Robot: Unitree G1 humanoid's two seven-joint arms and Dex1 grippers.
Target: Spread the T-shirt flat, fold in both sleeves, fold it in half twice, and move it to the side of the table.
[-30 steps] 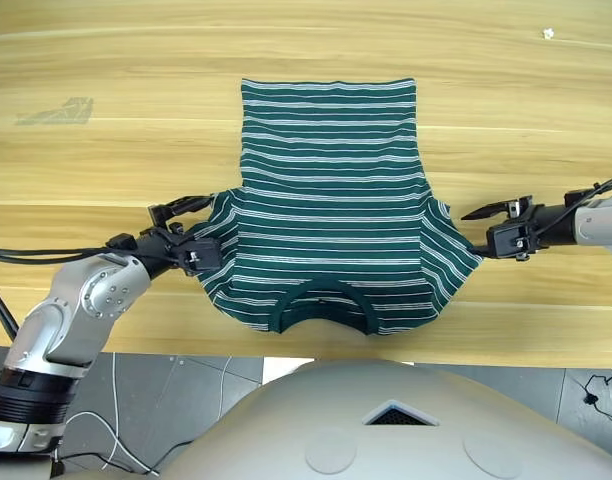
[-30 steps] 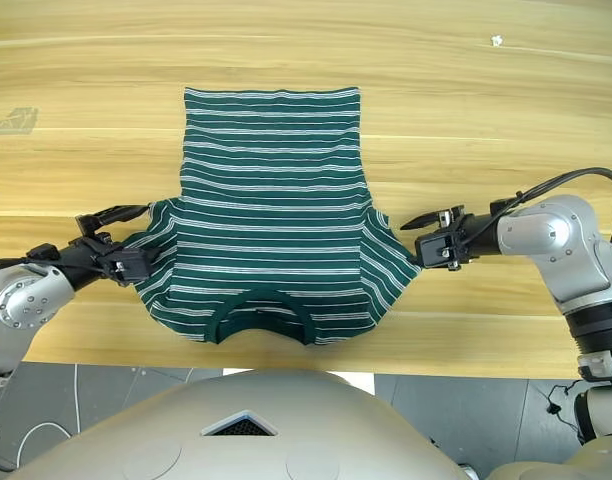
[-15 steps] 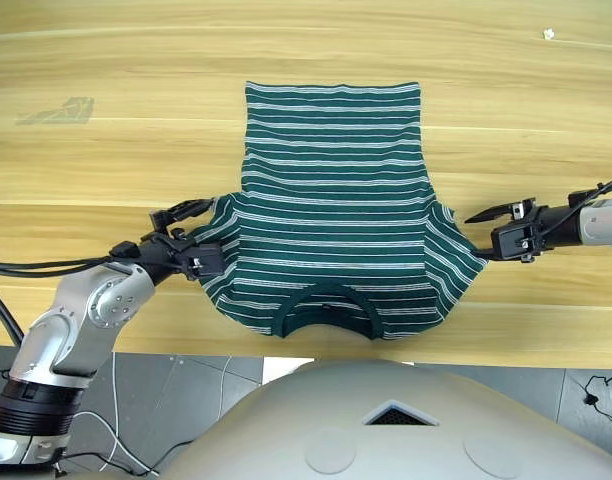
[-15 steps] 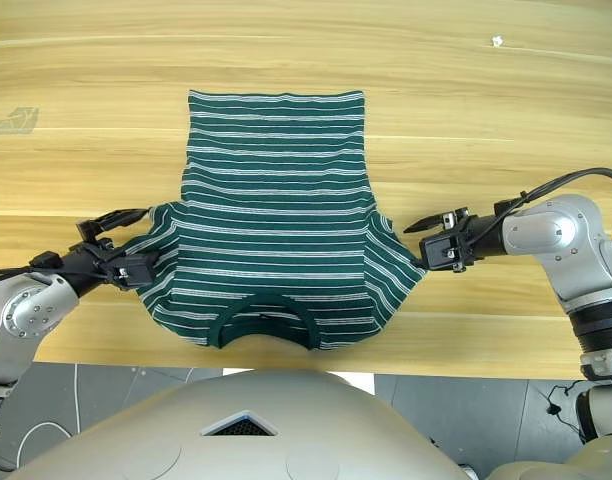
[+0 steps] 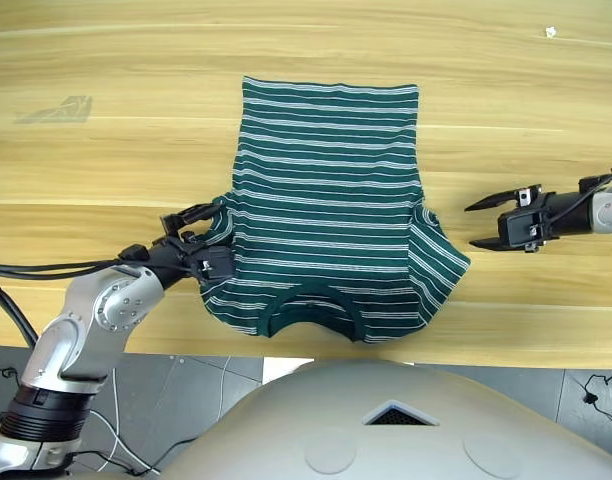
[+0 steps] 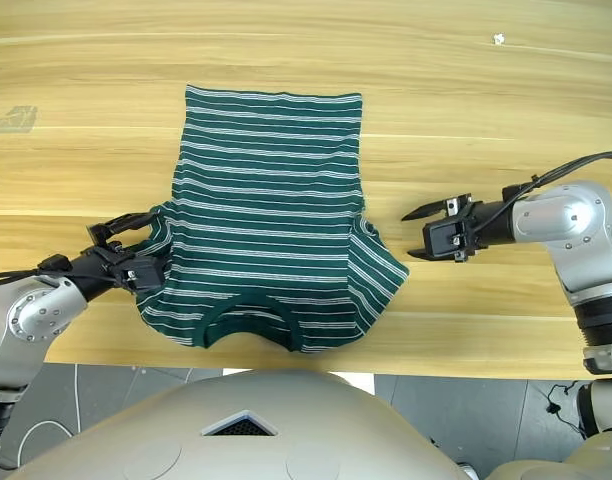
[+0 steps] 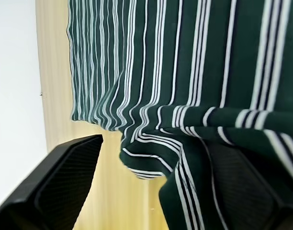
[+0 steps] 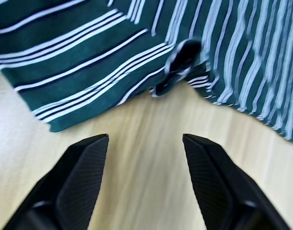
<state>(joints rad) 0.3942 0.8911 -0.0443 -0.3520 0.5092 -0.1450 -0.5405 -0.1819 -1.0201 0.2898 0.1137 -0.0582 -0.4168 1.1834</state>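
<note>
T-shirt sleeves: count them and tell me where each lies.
2. The left sleeve is at the left gripper; the right sleeve lies on the table, clear of the right gripper.

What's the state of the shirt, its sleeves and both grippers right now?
T-shirt: on the table, body spread out, unfolded, collar toward the robot.
Left sleeve: out to the side, rumpled, not folded in.
Right sleeve: out to the side, fairly flat, not folded in.
Left gripper: open, at the left sleeve's edge, cloth draped over one finger.
Right gripper: open, over bare table, clear of the shirt.
</note>
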